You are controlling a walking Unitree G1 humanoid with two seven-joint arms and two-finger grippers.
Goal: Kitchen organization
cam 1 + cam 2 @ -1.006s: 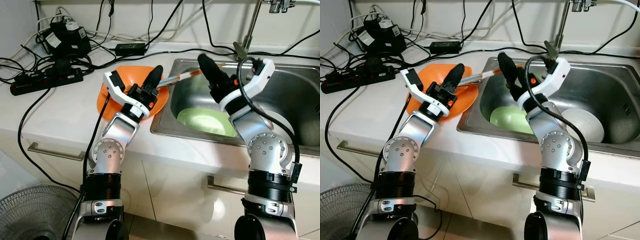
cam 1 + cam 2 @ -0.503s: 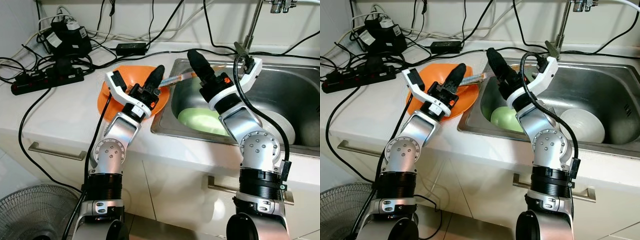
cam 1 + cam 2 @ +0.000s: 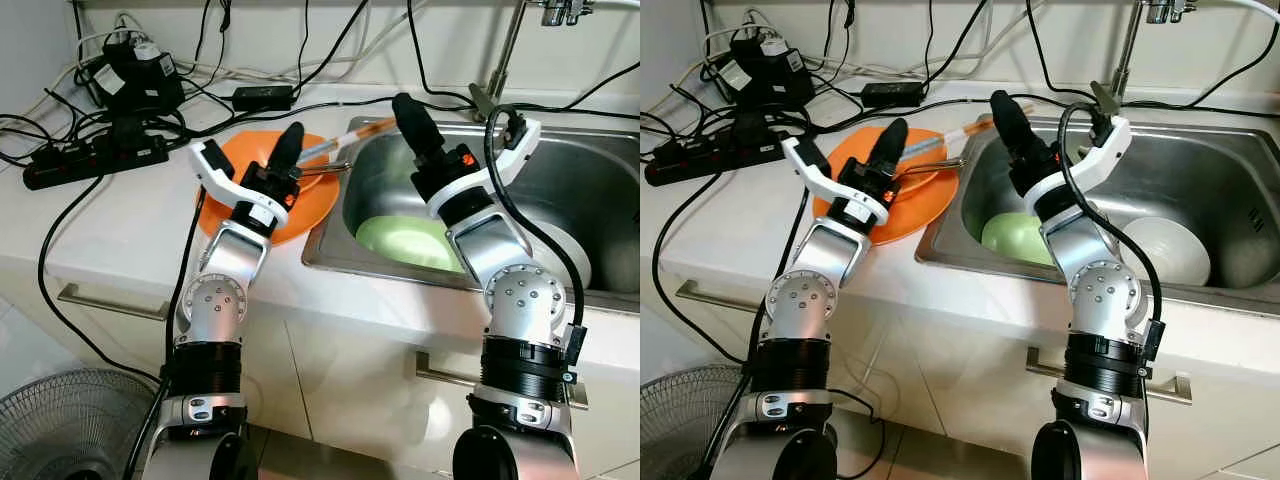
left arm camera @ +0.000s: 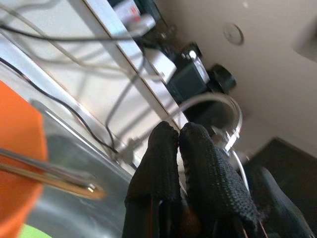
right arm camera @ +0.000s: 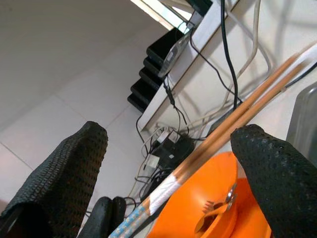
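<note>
Above the orange plate (image 3: 305,205), the left claw (image 3: 290,140) is pinched closed on chopsticks, holding them out toward the open right claw (image 3: 410,112).

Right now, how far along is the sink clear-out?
Early. An orange plate sits on the counter with a metal utensil on it. The left gripper is shut on chopsticks above the plate; the right gripper, open, is raised over the sink. Left: the green plate and white bowl in the basin.
</note>
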